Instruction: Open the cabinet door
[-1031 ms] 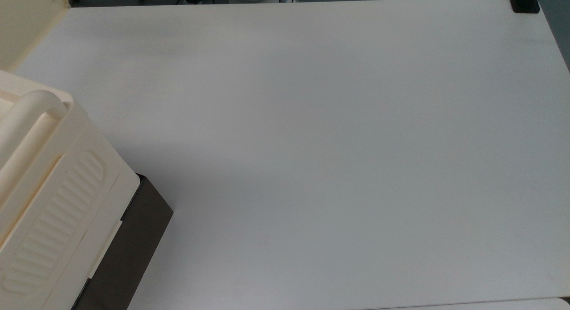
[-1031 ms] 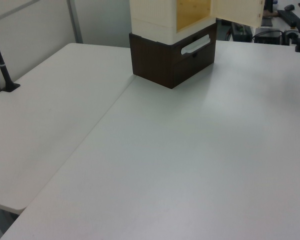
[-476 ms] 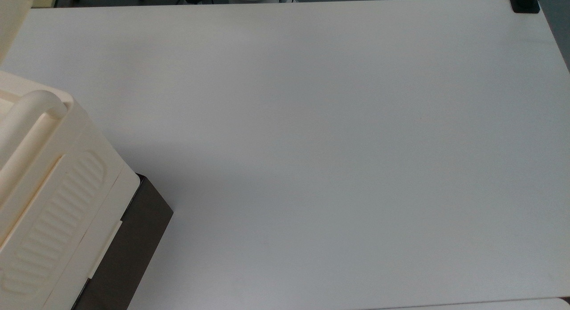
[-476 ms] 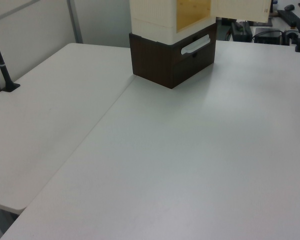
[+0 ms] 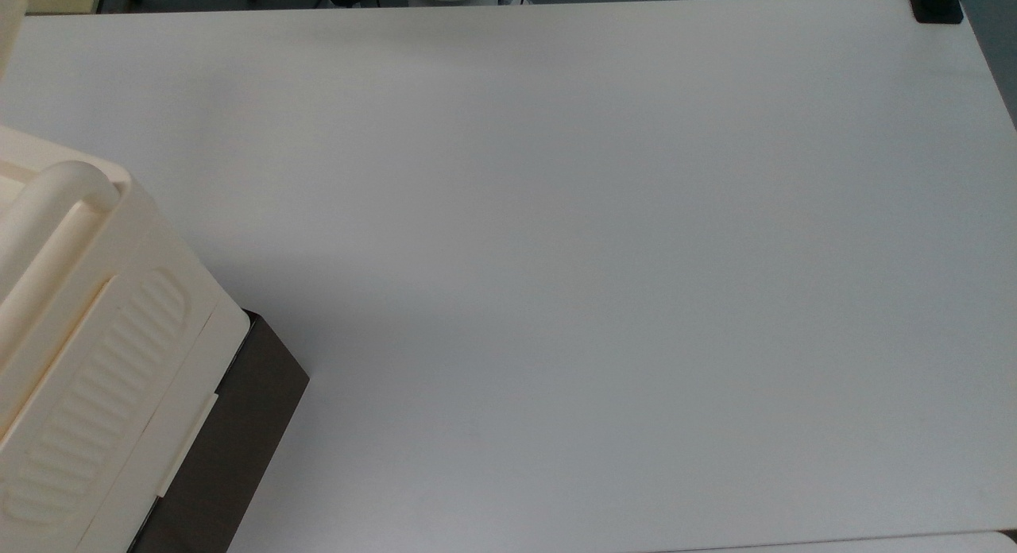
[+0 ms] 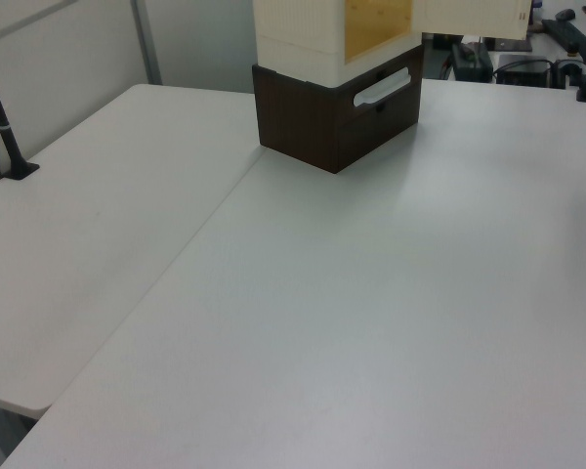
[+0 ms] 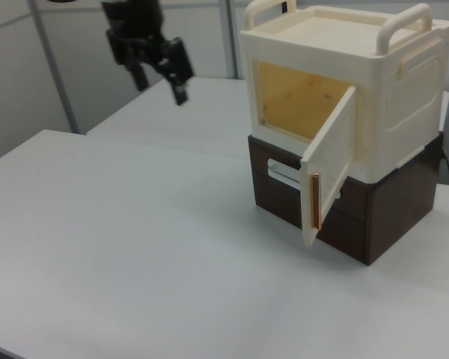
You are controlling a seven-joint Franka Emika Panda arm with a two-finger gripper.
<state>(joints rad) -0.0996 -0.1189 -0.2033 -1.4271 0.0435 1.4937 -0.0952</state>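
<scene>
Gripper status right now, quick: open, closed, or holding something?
Gripper: open, holding nothing, raised above the table, apart from the cabinet door, which stands swung open.

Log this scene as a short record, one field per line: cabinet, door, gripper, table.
cabinet: cream cabinet on a dark brown base, bar handles on top
door: cabinet door swung open, yellowish interior exposed
gripper: black gripper raised above the table at the right view's upper left, apart from the cabinet, holding nothing
table: white table, cabinet standing at the top view's lower left
</scene>
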